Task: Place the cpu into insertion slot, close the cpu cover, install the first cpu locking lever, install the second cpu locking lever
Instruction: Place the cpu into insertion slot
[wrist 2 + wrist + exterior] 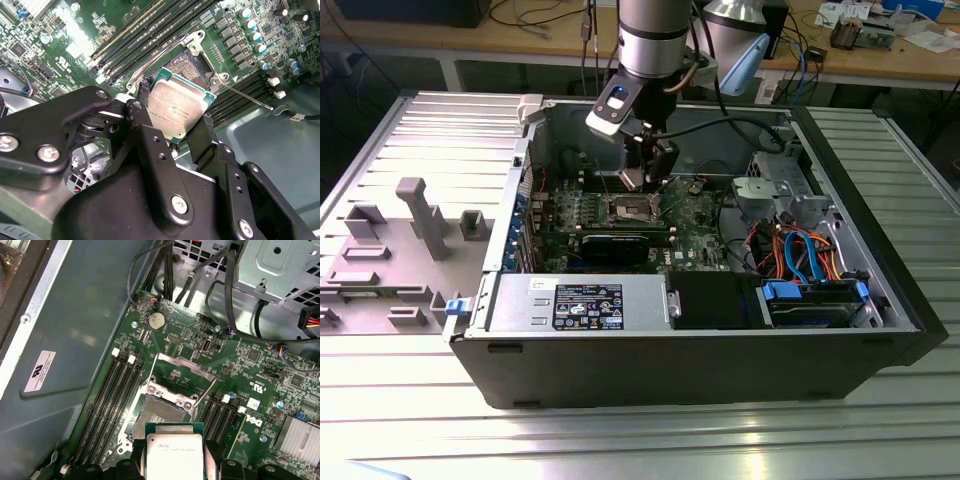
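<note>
Jaws clamped on the cpu (177, 105), hovering just above the open insertion slot (157, 415); cpu cover (172, 388) raised. Risk: an offset or tilted descent could bend socket pins.

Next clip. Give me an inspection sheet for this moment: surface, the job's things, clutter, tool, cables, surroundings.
Surface: slatted metal table bearing an open computer case.
Job's things: the cpu is held above the insertion slot, not seated; the cpu cover stands open; a locking lever is unlatched and sticks out sideways.
Clutter: grey fixture blocks on the exterior view's left.
Tool: the tool is shut on the cpu's edges.
Cables: orange and blue cables inside the case; a black cable runs from the arm.
Surroundings: workbench behind, strewn with wires.
</note>
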Motion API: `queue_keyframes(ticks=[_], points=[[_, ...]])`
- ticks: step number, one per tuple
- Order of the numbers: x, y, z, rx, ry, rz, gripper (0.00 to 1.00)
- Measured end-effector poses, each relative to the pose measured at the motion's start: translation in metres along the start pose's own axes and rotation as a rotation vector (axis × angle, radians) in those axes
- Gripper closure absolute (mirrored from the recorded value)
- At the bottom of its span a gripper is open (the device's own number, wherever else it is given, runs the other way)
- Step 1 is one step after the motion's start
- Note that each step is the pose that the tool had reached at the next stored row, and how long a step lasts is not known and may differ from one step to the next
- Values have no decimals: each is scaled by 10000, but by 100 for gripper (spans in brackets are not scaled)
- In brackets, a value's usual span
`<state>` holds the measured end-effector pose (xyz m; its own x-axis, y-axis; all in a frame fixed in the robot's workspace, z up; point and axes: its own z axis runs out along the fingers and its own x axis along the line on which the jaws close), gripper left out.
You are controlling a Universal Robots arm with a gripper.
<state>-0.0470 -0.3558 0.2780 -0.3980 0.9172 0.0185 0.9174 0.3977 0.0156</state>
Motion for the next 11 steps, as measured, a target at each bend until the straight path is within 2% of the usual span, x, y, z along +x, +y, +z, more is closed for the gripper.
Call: queue_keyframes(ticks=[11], points=[[-1,1,1,-3,-3,180,45]])
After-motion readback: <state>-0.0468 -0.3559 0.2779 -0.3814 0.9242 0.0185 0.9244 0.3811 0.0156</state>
